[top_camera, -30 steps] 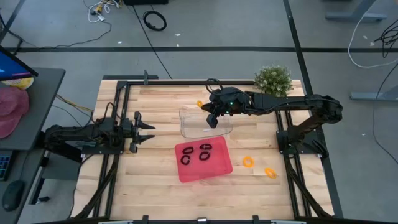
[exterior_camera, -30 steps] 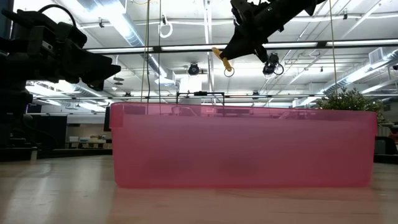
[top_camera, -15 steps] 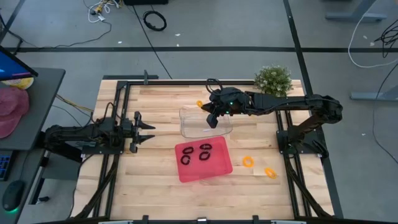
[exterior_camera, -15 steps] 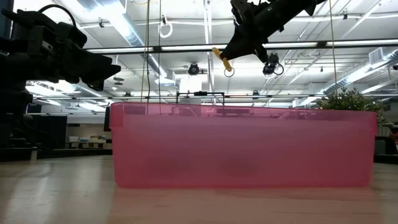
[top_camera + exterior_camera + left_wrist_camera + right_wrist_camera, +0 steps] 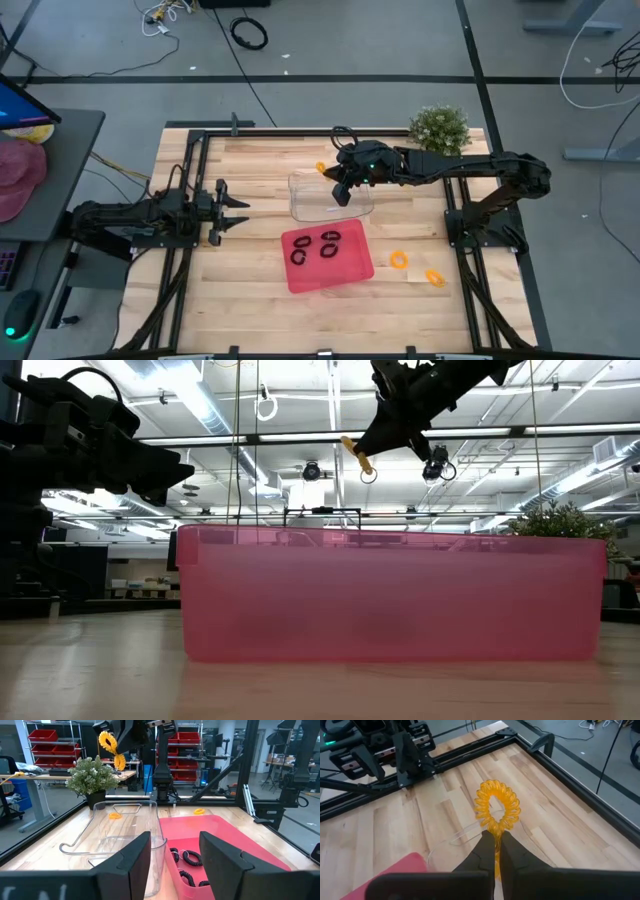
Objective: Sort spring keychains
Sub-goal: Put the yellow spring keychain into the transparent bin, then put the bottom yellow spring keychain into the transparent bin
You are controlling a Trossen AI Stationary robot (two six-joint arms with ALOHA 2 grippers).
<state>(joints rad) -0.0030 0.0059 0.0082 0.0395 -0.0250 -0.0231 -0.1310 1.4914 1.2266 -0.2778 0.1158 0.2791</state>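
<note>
My right gripper [image 5: 495, 839] hangs high above the far left corner of a clear tray [image 5: 305, 205] and is shut on an orange spring keychain [image 5: 496, 810]. A red tray [image 5: 350, 270] nearer the front edge holds several black spring keychains [image 5: 303, 240]. Two more orange keychains [image 5: 399, 259] lie on the wood to its right. Another orange one [image 5: 115, 815] shows at the clear tray; whether it lies inside I cannot tell. My left gripper [image 5: 238, 212] waits open at the table's left, level, with nothing between its fingers. My right gripper pinches the orange keychain by the end of its coil [image 5: 495, 833] between the two shut fingers. The fingers slant down from the table's right. The coiled loop sticks out beyond the fingertips, lifted clear of table and tray, and a small metal ring [image 5: 368, 475] dangles below it.
A potted plant [image 5: 440, 127] stands at the far right corner. Black frame rails [image 5: 190, 180] run along the table's sides. Bare wood lies left of both trays.
</note>
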